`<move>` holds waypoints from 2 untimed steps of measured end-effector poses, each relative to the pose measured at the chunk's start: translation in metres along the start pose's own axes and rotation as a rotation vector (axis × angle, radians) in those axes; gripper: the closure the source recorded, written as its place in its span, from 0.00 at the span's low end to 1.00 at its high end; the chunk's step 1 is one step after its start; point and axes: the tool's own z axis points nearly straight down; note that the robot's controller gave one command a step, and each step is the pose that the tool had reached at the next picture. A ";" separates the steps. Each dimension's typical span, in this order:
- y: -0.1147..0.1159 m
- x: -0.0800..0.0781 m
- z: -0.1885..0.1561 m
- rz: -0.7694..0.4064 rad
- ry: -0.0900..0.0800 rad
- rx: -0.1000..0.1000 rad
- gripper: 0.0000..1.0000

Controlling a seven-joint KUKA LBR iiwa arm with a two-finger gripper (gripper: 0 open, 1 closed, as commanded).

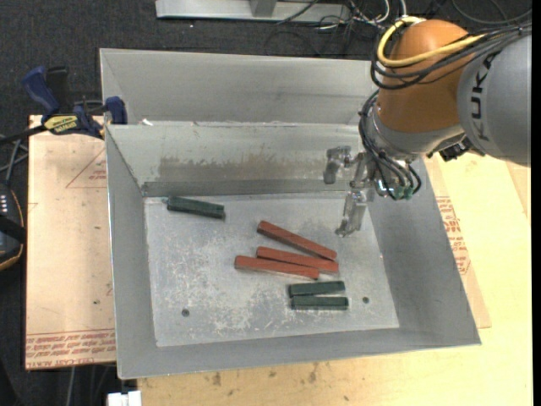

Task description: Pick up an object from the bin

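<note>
The gripper (348, 223) hung right of centre in the bin (254, 155), near the upper end of the three red-brown bars (287, 256). I could not tell whether it was released or clenched. Two dark green bars (318, 296) lay just below them.

- A lone dark green bar (195, 207) lies left of centre, on the floor of the bin (245, 91) near its back wall, well apart from the other pieces.
- A pair of dark green bars (319, 304) lies side by side and touching, lower right of centre.
- Dark carpet (101, 7) fills the upper left of the frame.
- A grey metal plate (245, 7) rests on it at top centre.
- Black cables (355, 2) tangle just right of the plate.
- A pale wooden surface (507, 311) shows at lower right.
</note>
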 end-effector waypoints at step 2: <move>-0.006 0.004 0.035 -0.022 -0.016 0.001 0.00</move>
